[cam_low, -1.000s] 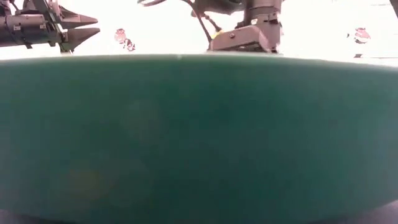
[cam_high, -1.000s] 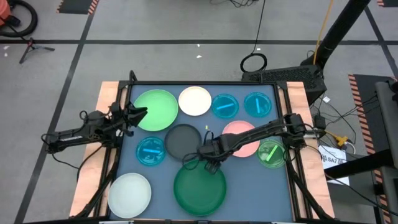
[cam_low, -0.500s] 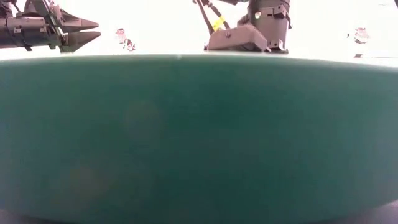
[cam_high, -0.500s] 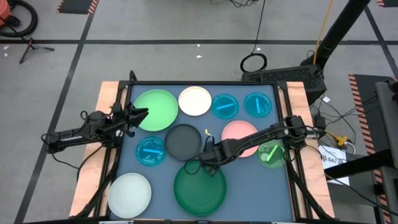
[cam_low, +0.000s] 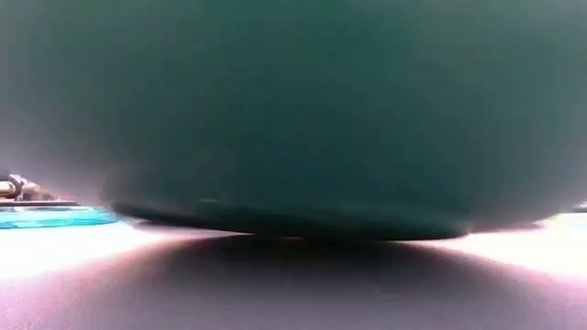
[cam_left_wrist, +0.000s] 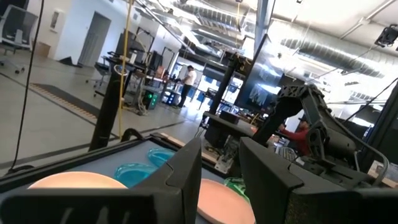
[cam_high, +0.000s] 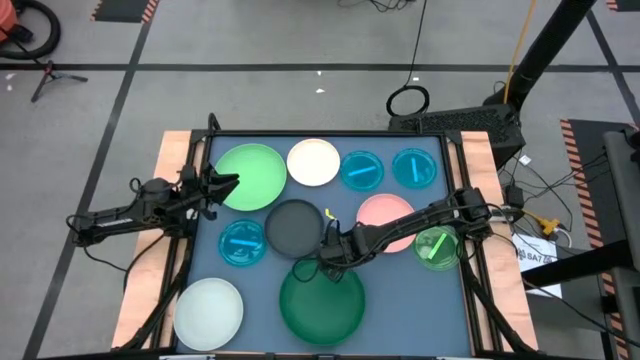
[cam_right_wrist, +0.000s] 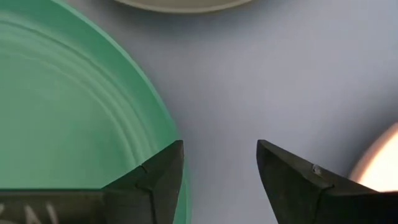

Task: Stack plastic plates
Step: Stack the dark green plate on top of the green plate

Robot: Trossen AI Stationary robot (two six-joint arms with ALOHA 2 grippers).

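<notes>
Several round plates are on the blue table: a dark green one (cam_high: 321, 303) near the front, dark grey (cam_high: 294, 226), pink (cam_high: 385, 215), white (cam_high: 313, 162) and light green (cam_high: 250, 177). There are also cyan ones (cam_high: 242, 243) and a small bright green one (cam_high: 436, 247). My right gripper (cam_high: 325, 262) is open at the dark green plate's far rim. My left gripper (cam_high: 228, 183) waits open over the light green plate's left edge. In the low view the dark green plate's underside (cam_low: 293, 110) fills the picture. My right gripper (cam_right_wrist: 217, 146) straddles the dark green plate's far rim (cam_right_wrist: 163, 118) from above, slanting in from the table's right. One finger (cam_right_wrist: 161, 171) is on the plate just inside the rim; the other (cam_right_wrist: 292, 174) is outside it, over the bare table. The plate's near part stands raised off the table.
A large pale plate (cam_high: 209, 312) lies at the near left corner, and two cyan plates (cam_high: 361, 170) (cam_high: 413, 168) at the far right. The dark grey plate sits just beyond my right gripper. A cyan plate (cam_low: 46, 217) shows low at the left of the low view.
My right gripper has moved a little toward the near left and down onto the dark green plate's far rim. In the low view the plate's near side has tipped up: its underside and a shadow beneath it now show where its level rim stood.
</notes>
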